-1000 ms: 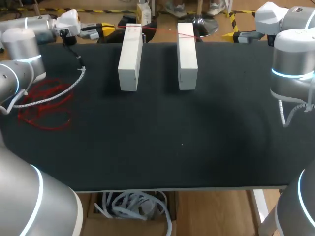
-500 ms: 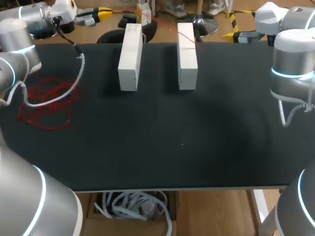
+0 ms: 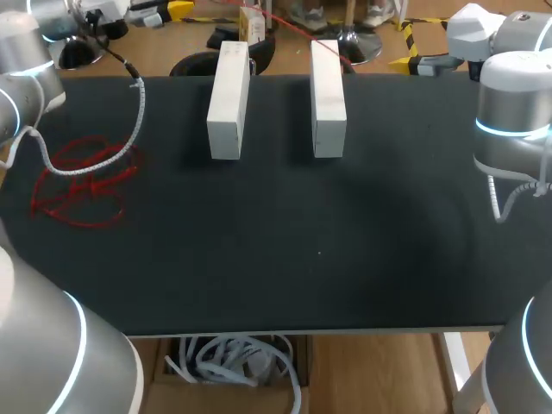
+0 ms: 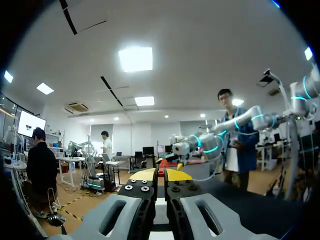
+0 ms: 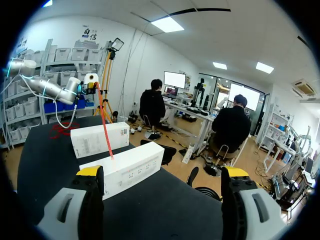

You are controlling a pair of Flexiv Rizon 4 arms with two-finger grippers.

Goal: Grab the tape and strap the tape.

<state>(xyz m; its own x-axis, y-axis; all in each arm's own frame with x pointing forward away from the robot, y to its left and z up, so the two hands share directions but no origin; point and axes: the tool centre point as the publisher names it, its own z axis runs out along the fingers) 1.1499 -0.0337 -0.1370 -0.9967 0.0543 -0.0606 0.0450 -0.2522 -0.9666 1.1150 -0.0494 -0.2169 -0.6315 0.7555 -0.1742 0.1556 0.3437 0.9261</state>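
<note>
Pinching thin red tape (image 5: 105, 122), left gripper (image 4: 160, 175), tips together; right gripper (image 5: 162, 172) wide apart, empty.

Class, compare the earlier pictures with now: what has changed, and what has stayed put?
The left gripper, shut on the tape, rose higher above the table. The strand, which had crossed the left box too, came off it and now slants up from the right box. Both boxes and the right arm stayed put.
</note>
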